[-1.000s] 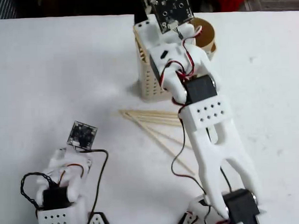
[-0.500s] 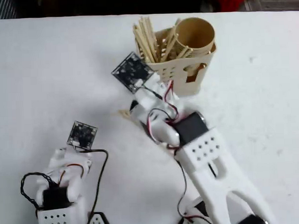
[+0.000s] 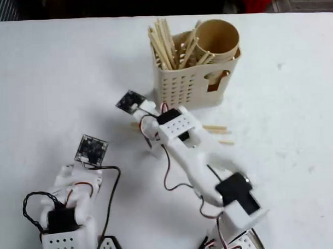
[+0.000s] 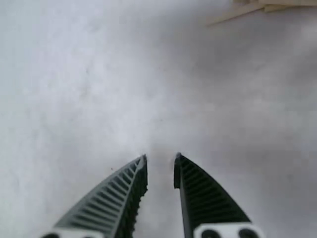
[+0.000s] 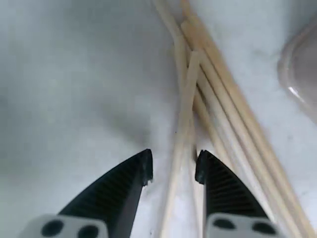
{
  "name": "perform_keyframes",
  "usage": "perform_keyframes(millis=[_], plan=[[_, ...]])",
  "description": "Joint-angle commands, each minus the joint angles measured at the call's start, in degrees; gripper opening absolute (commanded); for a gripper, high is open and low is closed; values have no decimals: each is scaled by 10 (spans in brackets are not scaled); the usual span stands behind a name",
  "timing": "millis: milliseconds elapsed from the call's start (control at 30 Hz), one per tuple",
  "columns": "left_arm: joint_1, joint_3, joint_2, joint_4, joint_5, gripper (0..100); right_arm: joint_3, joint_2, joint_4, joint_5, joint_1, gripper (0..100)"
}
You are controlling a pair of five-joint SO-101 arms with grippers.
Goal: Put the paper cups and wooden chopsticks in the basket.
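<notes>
Pale wooden chopsticks [image 5: 184,109] — thin, straight, loosely bundled, overlapping

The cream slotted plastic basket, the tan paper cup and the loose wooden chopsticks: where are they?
Cream slotted plastic basket [image 3: 190,88], high view, front wall.
Tan paper cup [image 3: 221,38], high view, inner wall.
Loose wooden chopsticks [image 5: 185,106], right wrist view, mid-shaft.

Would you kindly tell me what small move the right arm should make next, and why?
Probably close the right end effector on the chopsticks. Its fingers stand open on either side of one stick in the loose bundle lying on the table. The basket stands close by, so a firm grip looks like the step before any lift.
</notes>
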Motion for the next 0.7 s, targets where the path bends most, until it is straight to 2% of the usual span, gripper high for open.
perform_keyframes(millis=[0, 267, 500, 667], plan=[[6, -2, -5, 4, 1, 106, -7, 15, -21, 8, 17, 146], [6, -2, -5, 4, 1, 106, -16, 15, -18, 4, 20, 19], [6, -2, -5, 4, 1, 106, -79, 6, 47, 2, 20, 17], [6, -2, -5, 4, 1, 107, -135, -81, 100, 2, 15, 17]])
